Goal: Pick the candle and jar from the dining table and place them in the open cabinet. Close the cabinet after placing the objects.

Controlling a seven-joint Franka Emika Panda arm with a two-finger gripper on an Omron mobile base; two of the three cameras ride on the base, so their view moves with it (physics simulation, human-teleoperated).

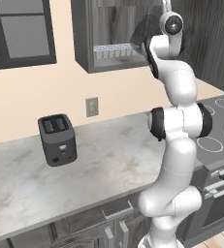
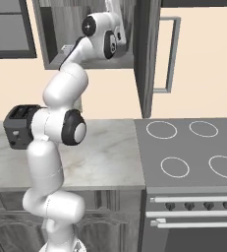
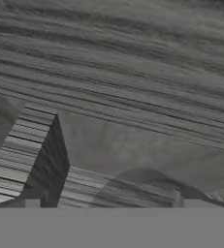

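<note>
Marble counter and peach wall frame the dark grey wood-grain wall cabinet, its panelled door swung open. On its inner shelf sits a clear ridged tray. The door looks stiff and light on its hinges (its free edge seems best to push). The gripper reaches inside, fingers spread wide, empty. The hand view shows the shelf grain close; the left base view shows a dark toaster.

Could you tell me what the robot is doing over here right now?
The arm is stretched up into the open wall cabinet, its hand inside near the clear ridged tray. The gripper is open and holds nothing, facing the wood-grain interior. Below, a dark toaster stands on the marble counter beside the stove.
</note>
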